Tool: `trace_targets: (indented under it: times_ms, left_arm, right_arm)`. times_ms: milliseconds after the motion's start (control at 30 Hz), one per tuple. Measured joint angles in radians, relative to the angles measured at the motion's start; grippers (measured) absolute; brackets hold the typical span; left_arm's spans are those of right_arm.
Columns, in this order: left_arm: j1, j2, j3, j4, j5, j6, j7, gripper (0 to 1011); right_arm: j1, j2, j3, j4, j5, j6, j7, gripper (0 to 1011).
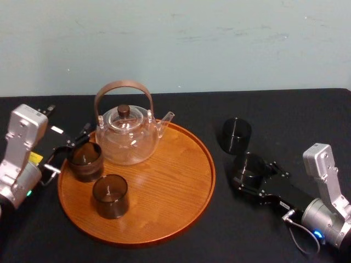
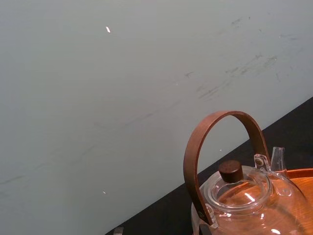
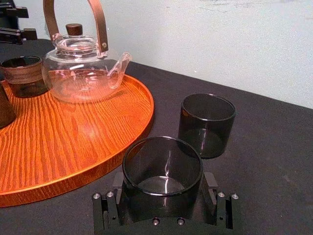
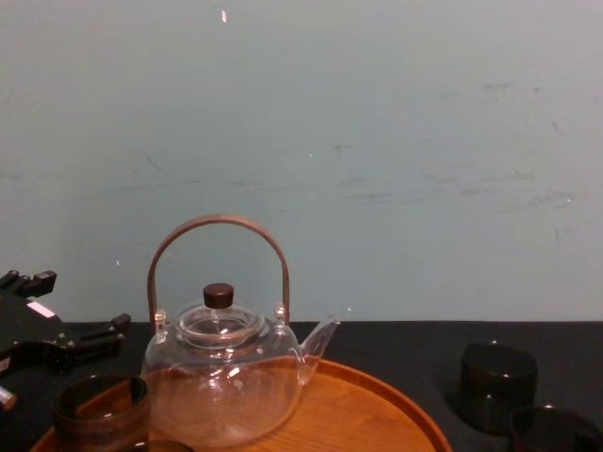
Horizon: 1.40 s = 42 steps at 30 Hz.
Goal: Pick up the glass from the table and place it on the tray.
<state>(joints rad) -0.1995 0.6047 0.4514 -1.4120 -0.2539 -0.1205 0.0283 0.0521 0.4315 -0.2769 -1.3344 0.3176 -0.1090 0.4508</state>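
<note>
A dark smoked glass (image 3: 162,171) stands on the black table (image 1: 285,115) just right of the round wooden tray (image 1: 181,181). My right gripper (image 1: 248,171) is open around it, one pad (image 3: 115,192) on each side. A second dark glass (image 1: 236,134) stands free on the table just beyond it. Two more dark glasses (image 1: 85,160) (image 1: 110,195) sit on the left part of the tray. My left gripper (image 1: 68,149) is open at the tray's left rim, right behind the farther of those two glasses.
A clear glass teapot (image 1: 127,134) with a brown hoop handle stands at the back of the tray. The tray's right half is bare wood. A pale wall rises behind the table's far edge.
</note>
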Motion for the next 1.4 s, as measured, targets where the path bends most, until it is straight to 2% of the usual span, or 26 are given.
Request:
trace_targets:
  times_ms: [500,900,1100,1400]
  left_arm:
    - [0.000,0.000,0.000,0.000,0.000,0.000,0.000,1001]
    - [0.000,0.000,0.000,0.000,0.000,0.000,0.000,1002]
    - [0.000,0.000,0.000,0.000,0.000,0.000,0.000,1002]
    - [0.000,0.000,0.000,0.000,0.000,0.000,0.000,1001]
  right_arm:
    - [0.057,-0.024,-0.019,0.075,-0.005,-0.020,0.026,1003]
    - [0.054,-0.022,-0.019,0.070,-0.006,-0.018,0.024,1003]
    - [0.052,-0.021,-0.018,0.068,-0.006,-0.018,0.024,906]
    - [0.052,-0.020,-0.018,0.067,-0.006,-0.017,0.023,905]
